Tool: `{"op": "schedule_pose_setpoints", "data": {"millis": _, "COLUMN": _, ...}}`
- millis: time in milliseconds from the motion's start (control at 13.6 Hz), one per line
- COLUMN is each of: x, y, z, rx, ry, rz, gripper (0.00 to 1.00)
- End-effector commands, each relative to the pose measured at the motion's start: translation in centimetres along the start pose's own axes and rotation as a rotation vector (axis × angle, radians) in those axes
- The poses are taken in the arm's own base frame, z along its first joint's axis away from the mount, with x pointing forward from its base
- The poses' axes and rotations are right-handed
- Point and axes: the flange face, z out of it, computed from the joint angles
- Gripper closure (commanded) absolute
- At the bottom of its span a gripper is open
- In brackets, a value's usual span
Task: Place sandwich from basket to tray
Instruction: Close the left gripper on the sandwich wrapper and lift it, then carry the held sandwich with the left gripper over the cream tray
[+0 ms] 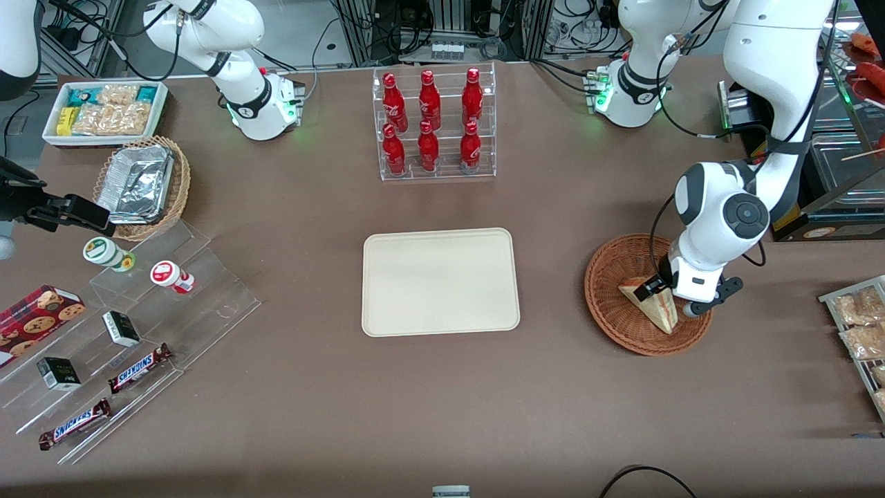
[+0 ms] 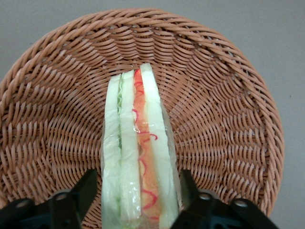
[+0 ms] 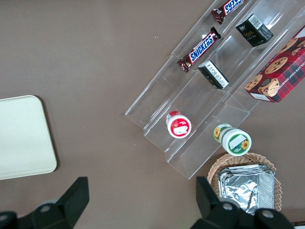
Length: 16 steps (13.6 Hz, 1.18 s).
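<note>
The sandwich [image 1: 653, 309] stands on edge in the reddish-brown wicker basket [image 1: 608, 277], toward the working arm's end of the table. My left gripper [image 1: 669, 299] is lowered into the basket and is open, straddling the sandwich's wide end. In the left wrist view the black fingers [image 2: 88, 188] flank the wrapped sandwich [image 2: 138, 143], each with a thin gap of basket [image 2: 214, 95] weave showing between finger and wrap. The red, orange and green filling stripes face the wrist camera. The cream tray [image 1: 440, 282] lies flat at the table's middle, beside the basket.
A clear rack of red bottles [image 1: 430, 124] stands farther from the front camera than the tray. Toward the parked arm's end are a tan basket of foil containers [image 1: 142, 183], a white snack bin [image 1: 104, 111] and clear display steps [image 1: 138, 332]. Snack packets [image 1: 861, 325] lie near the basket.
</note>
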Motion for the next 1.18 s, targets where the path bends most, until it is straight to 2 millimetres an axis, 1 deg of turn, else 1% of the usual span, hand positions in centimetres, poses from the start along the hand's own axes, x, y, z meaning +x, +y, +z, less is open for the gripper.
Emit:
{"op": "schedule_pose_setpoints", "data": {"millis": 0, "x": 0.3, "y": 0.2, "z": -0.5, "rx": 0.000, "ry": 0.018, "rz": 0.002, "gripper": 0.99}}
{"op": "schedule_pose_setpoints", "data": {"millis": 74, "x": 0.6, "y": 0.4, "z": -1.2, "rx": -0.003, "ry": 0.024, "rz": 0.002, "gripper": 1.00}}
{"op": "schedule_pose_setpoints", "data": {"millis": 148, "x": 0.7, "y": 1.1, "z": -2.2, "rx": 0.007, "ry": 0.012, "rz": 0.014, "gripper": 1.00}}
{"op": "schedule_pose_setpoints", "data": {"millis": 295, "x": 0.8, "y": 2.5, "z": -5.5, "rx": 0.024, "ry": -0.006, "rz": 0.036, "gripper": 1.00}}
{"op": "schedule_pose_setpoints", "data": {"millis": 443, "x": 0.7, "y": 4.9, "z": -9.4, "rx": 0.037, "ry": -0.020, "rz": 0.068, "gripper": 1.00}}
{"op": "schedule_pose_setpoints", "data": {"millis": 590, "x": -0.3, "y": 8.9, "z": -12.9, "rx": 0.045, "ry": -0.029, "rz": 0.125, "gripper": 1.00}}
{"op": "schedule_pose_setpoints", "data": {"millis": 664, "x": -0.9, "y": 10.5, "z": -13.9, "rx": 0.042, "ry": -0.028, "rz": 0.147, "gripper": 1.00}}
{"op": "schedule_pose_setpoints", "data": {"millis": 811, "x": -3.6, "y": 14.3, "z": -14.9, "rx": 0.026, "ry": -0.016, "rz": 0.211, "gripper": 1.00}}
{"op": "schedule_pose_setpoints", "data": {"millis": 1033, "x": -8.8, "y": 20.3, "z": -14.1, "rx": 0.018, "ry": -0.017, "rz": 0.337, "gripper": 1.00}}
{"op": "schedule_pose_setpoints", "data": {"millis": 1107, "x": -10.5, "y": 22.2, "z": -13.1, "rx": 0.020, "ry": -0.023, "rz": 0.374, "gripper": 1.00}}
